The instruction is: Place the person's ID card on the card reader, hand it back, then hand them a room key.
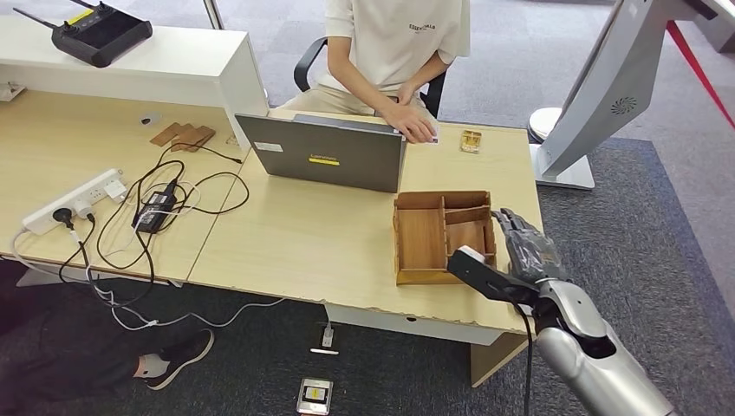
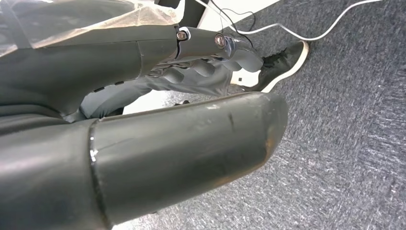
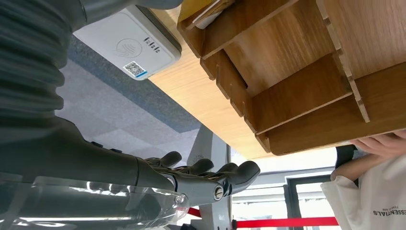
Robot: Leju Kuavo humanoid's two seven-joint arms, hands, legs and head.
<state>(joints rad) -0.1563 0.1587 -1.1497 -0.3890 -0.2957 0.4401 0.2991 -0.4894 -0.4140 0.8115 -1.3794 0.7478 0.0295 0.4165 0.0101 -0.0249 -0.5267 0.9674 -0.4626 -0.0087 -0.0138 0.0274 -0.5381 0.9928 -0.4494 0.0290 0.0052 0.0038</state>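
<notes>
Fingers [image 3: 210, 175] of the right hand [image 1: 524, 247] lie stretched out and a little apart, holding nothing and touching nothing, palm hovering at the near right corner of the desk [image 1: 303, 234]. Just left of them sits the wooden tray [image 1: 442, 236], its dividers running near to far; the card reader [image 3: 128, 44], a white slab with a QR sticker, lies on the desk beside the tray, right under the wrist. The ID card [image 1: 429, 134] appears to rest at the far edge, under the person's hand [image 1: 407, 121], well apart from the fingers and straight ahead of them, past the tray. A small yellow item [image 1: 471, 141] sits just right of it. The reach therefore runs far and slightly left, and the right hand is plainly the nearer. The left hand [image 2: 201, 62] hangs low over the carpet, fingers stretched out open, holding nothing.
</notes>
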